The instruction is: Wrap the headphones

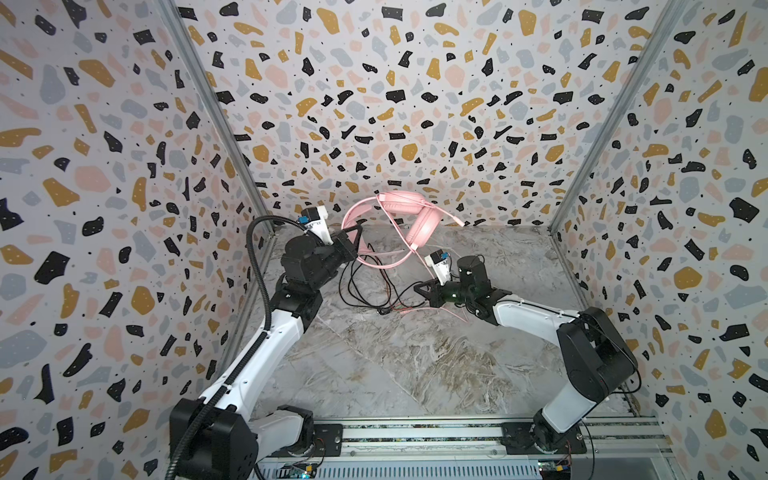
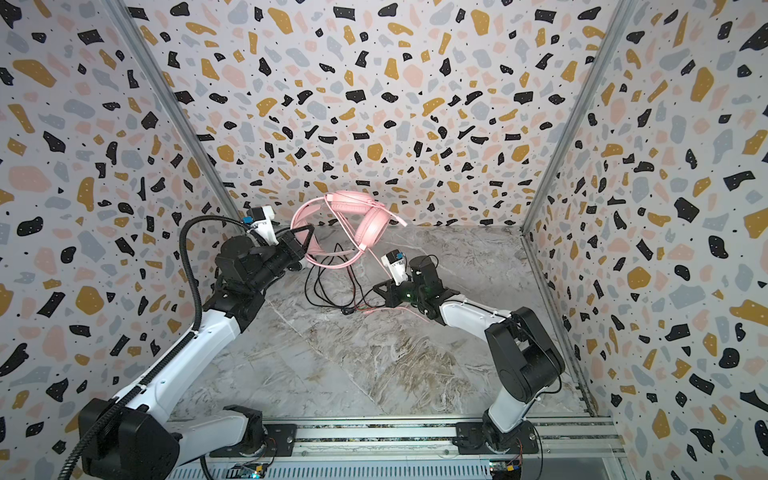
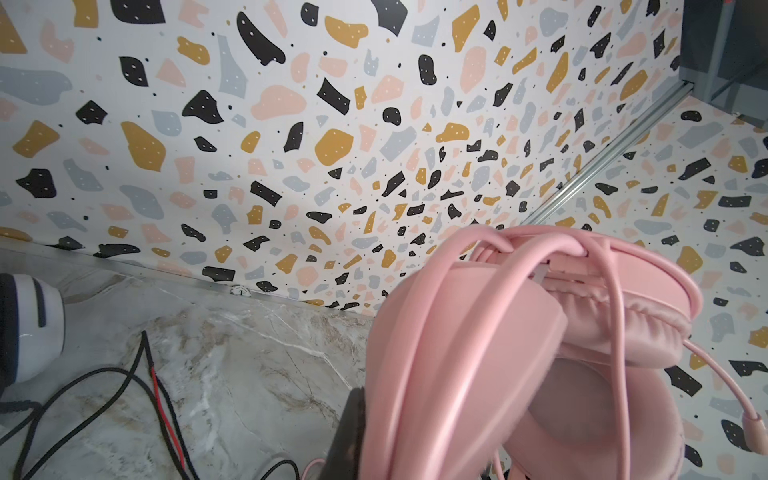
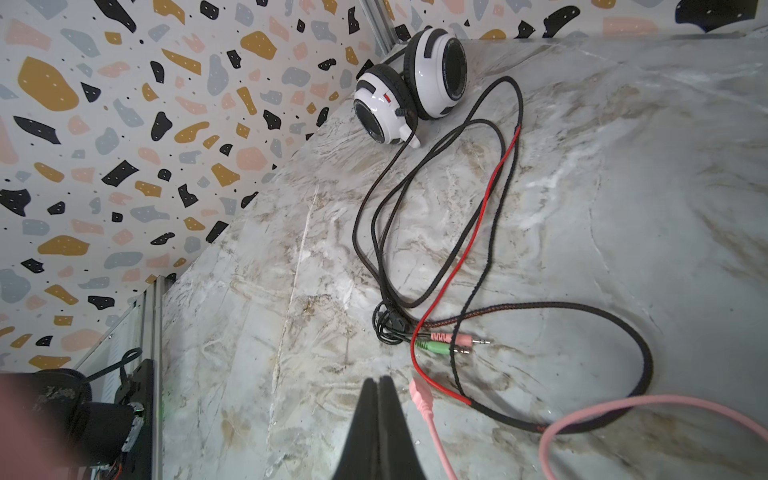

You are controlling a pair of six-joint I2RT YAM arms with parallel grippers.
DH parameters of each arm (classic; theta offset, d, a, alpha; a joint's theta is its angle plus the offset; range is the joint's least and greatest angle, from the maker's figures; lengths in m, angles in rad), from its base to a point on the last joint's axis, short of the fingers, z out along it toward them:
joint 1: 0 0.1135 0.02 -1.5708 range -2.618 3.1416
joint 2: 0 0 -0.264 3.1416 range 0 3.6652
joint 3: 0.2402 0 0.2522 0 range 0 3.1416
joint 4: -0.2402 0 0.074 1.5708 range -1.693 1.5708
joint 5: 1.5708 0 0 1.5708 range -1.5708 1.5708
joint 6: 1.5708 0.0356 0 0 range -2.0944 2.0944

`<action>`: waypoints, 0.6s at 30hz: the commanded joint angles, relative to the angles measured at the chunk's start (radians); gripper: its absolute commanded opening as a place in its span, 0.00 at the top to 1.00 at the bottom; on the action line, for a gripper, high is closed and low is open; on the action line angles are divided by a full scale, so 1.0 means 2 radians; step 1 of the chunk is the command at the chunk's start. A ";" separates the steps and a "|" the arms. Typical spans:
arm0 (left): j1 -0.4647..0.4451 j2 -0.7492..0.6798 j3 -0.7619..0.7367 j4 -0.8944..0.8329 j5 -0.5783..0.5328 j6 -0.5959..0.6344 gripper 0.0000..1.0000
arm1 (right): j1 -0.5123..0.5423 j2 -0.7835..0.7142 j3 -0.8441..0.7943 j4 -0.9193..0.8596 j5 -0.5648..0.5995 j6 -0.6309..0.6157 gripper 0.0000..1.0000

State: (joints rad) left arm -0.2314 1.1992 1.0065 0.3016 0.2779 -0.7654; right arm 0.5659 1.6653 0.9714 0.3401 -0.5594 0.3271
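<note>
Closest in, my right gripper (image 4: 378,399) sits low over the marble desk (image 4: 623,166). It's clenched tight, and I can't see anything between the jaws. The plug end of the pink cable (image 4: 422,397) lies just beside the tips, not pinched.

A bit further out, the black cable (image 4: 646,365) sprawls in loops over the desk. A red strand runs along it, and the pink and green jack plugs (image 4: 449,338) lie side by side at its end.

There's some dark lettering on my wrist camera housing (image 1: 316,220), but it's way too small to read.

Past that, my left gripper (image 1: 353,235) is clamped on the headband of the pink headphones (image 1: 428,224), holding them up off the desk near the back wall (image 1: 415,124). A few turns of pink cable cross over the band, and the mic boom sticks out to one side.

The white headphones (image 4: 415,83) sit on the desk right against the patterned wall by a metal corner post, earcups side by side. The left arm hides them in both top views.
</note>
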 commanded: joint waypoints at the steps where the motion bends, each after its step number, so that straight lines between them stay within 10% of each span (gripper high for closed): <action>1: 0.011 -0.011 0.063 0.099 -0.045 -0.032 1.00 | 0.008 0.018 0.002 -0.017 0.013 0.011 0.96; 18: 0.045 0.012 0.119 0.075 -0.038 -0.056 1.00 | 0.043 0.021 0.015 -0.032 0.046 0.003 0.97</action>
State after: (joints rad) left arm -0.1623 1.2289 1.1641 0.2771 0.2180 -0.8223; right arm 0.6487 1.7660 1.0016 0.3214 -0.5011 0.3485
